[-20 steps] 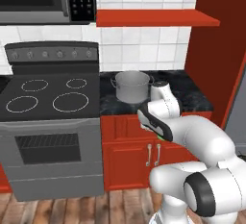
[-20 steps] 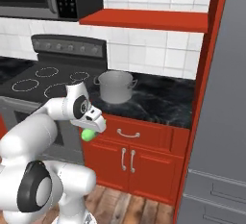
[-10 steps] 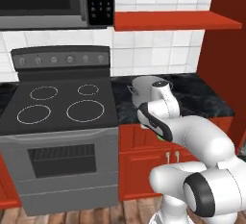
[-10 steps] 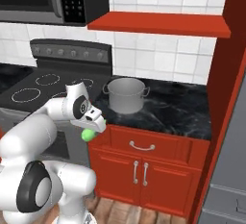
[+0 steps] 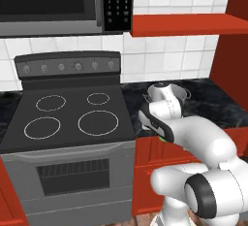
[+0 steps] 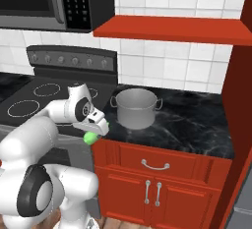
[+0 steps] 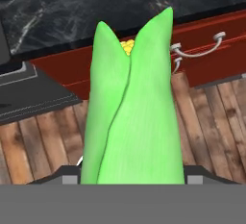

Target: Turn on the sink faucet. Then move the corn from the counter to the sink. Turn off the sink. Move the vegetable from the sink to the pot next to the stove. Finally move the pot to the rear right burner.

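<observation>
- Low beside the worktop (image 6: 197, 120) edge, the jaws are closed around the corn (image 7: 132, 107), held partly wide by its girth.
- Corn looks light and stiff, its husk likely slick; a grip across the thick middle seems safest.
- Steel pot (image 6: 135, 107) stands on the worktop next to the stove (image 5: 72, 118); what it contains cannot be told.

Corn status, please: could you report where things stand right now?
Gripper shut on corn, held short of counter edge. Pot upright on counter beside stove. Nothing blocking the pot.
</observation>
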Controlling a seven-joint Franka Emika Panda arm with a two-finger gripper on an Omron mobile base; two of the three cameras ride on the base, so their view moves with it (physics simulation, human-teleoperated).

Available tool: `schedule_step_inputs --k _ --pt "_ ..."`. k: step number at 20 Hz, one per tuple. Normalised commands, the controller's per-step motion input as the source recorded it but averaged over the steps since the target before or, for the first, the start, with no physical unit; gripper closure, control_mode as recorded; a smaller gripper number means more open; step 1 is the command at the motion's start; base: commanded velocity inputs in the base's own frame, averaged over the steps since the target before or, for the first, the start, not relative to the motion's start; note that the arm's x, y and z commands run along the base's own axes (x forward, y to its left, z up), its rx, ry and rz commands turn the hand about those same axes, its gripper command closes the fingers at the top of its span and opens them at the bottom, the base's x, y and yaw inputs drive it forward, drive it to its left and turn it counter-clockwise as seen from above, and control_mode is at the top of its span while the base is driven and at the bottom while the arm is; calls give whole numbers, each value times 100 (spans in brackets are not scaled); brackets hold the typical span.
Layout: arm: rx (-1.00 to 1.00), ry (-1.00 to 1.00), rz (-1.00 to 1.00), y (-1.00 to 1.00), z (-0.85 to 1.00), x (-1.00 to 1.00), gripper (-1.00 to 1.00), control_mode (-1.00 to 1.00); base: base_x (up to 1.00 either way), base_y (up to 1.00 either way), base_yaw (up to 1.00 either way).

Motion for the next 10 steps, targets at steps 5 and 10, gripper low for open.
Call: schedule_step_inputs --k 5,10 --pt "0 0 0 0 0 0 100 100 47 39 -7" --pt "0 0 0 0 0 0 100 100 49 42 -6"
